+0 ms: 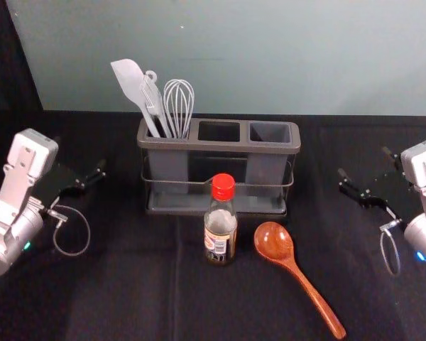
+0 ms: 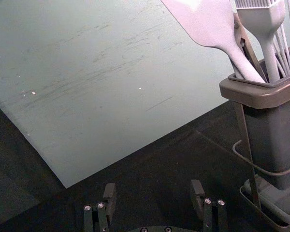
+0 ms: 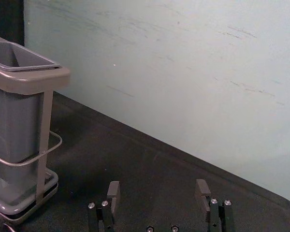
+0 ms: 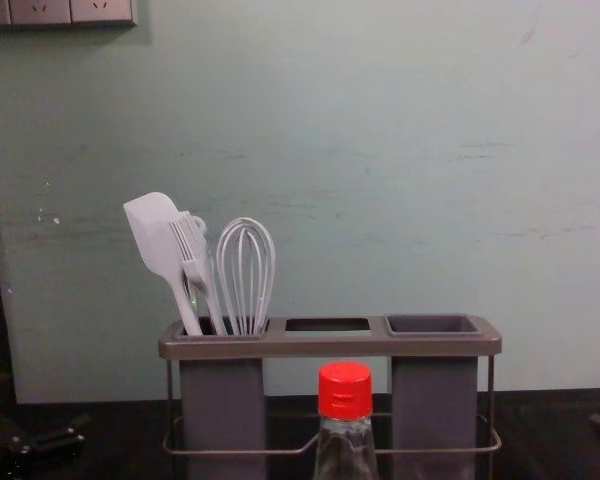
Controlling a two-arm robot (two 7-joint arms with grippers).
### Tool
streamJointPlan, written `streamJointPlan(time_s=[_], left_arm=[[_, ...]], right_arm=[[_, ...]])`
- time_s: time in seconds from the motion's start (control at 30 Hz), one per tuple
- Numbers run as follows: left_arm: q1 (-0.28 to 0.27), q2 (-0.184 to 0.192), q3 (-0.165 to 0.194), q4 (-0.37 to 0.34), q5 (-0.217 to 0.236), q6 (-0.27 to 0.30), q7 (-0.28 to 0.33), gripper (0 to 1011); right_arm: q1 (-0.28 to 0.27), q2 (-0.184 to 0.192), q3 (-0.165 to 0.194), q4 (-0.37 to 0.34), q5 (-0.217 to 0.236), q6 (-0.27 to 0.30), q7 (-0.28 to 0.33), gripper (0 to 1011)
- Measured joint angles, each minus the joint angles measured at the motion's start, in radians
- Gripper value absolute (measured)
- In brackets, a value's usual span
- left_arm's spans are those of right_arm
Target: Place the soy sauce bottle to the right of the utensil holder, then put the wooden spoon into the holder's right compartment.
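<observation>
The bottle [image 1: 221, 226] is standing upright on the dark-covered worktop [image 1: 128, 291], at six o'clock from the holder [image 1: 220, 145] and just in front of it. It is wearing a red cap [image 1: 223, 186] and a label [image 1: 218, 244]; its glass is showing clear near the neck and dark low down. The spoon [image 1: 304, 283] is lying to the bottle's right, near it but apart, its bowl at three o'clock from the bottle and its handle slanting off towards five.

The holder is carrying a row of three compartments. The left cup [image 1: 168, 165] is holding a spatula [image 1: 131, 83], a brush [image 4: 190, 245] and a whisk [image 1: 179, 103], all rising above the rim; the spatula is leaning towards eleven o'clock, the whisk nearly upright. Something brownish is sticking up behind the spatula in the left wrist view, and I cannot tell what it is. The middle opening [image 4: 328, 325] is letting the wall [image 4: 380, 150] show through. The right cup [image 1: 266, 167] is gaping upward, with its grey inner walls showing. A wire rail [image 1: 184, 182] is running round the cups above the base tray [image 1: 181, 202].

The left gripper [image 1: 80, 154] is hanging well apart from the holder at nine o'clock, its jaws spread. The right gripper [image 1: 364, 163] is hanging at three o'clock, also well apart, its jaws likewise spread.
</observation>
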Motion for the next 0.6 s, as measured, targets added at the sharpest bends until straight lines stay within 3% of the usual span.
streamJointPlan(time_s=[0.6], left_arm=[[0.000,0.000,0.000,0.000,0.000,0.000,0.000,1005]], right_arm=[[0.000,0.000,0.000,0.000,0.000,0.000,0.000,1004]])
